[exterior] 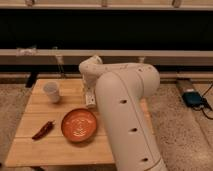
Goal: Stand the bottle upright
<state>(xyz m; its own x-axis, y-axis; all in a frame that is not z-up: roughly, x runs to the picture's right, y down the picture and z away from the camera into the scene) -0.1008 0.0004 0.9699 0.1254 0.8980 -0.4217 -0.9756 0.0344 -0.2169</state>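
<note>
My gripper [90,99] hangs from the big white arm [125,115] and reaches down to the wooden table [35,152]. It is just right of the white cup [51,92] and behind the orange plate [79,125]. The bottle does not show plainly. It is hidden at or behind the gripper and the arm.
A red chili pepper [43,130] lies at the table's left front. A dark wall with a rail [165,56] runs close behind the table. A blue device [192,97] with a cable lies on the floor to the right.
</note>
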